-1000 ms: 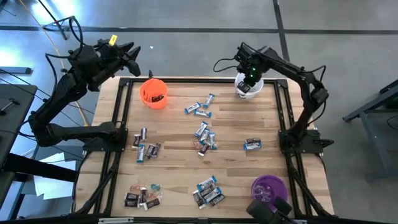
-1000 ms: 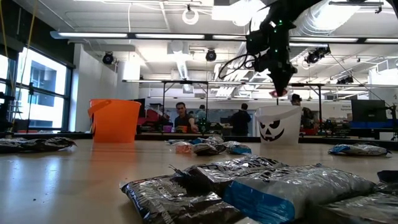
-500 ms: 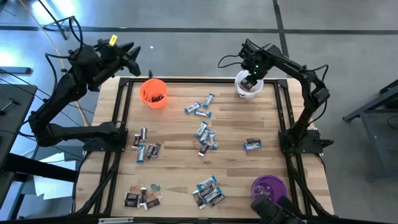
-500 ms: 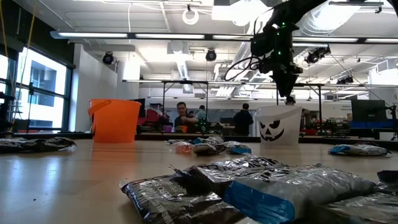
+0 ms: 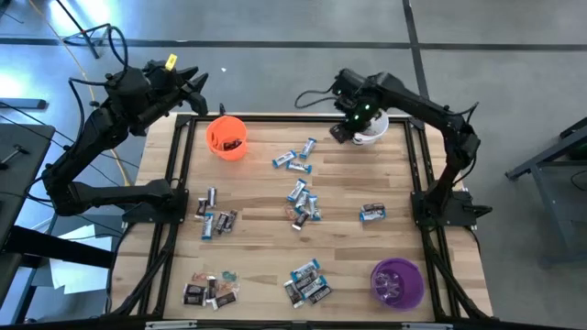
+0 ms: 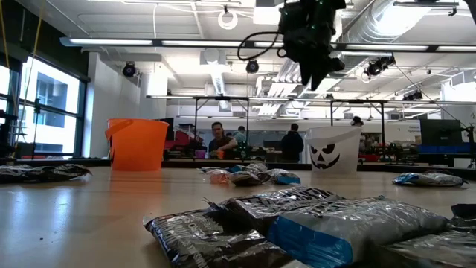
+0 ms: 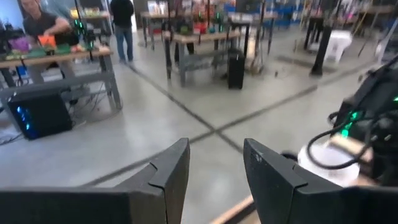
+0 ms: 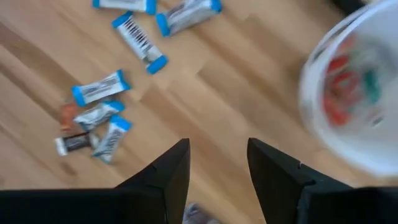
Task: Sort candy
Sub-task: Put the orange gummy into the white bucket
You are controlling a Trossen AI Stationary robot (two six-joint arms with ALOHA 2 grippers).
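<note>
— High view first: where is the right gripper (image 5: 341,131)?
— Just beside the white cup (image 5: 370,129) at the far edge of the table (image 5: 348,183), on the side toward the orange cup (image 5: 227,137). In the right wrist view its fingers (image 8: 169,171) stand apart with bare wood between them; nothing is held.

— And the left gripper (image 5: 194,87)?
— Raised beyond the table's far left corner, waiting. Its wrist view shows the fingers (image 7: 171,168) parted and empty, aimed at the room's floor.

— Where is the candy (image 5: 302,203)?
— Scattered on the wood in loose clusters: a blue-and-white trio near the far middle, a bunch in the centre, one piece toward the right, dark ones on the left, more along the near edge. The white cup holds reddish and teal pieces (image 8: 348,93).

— Anything else?
— A purple cup (image 5: 396,282) stands at the near right corner. In the low view, people (image 6: 220,141) are at benches behind the table.
</note>
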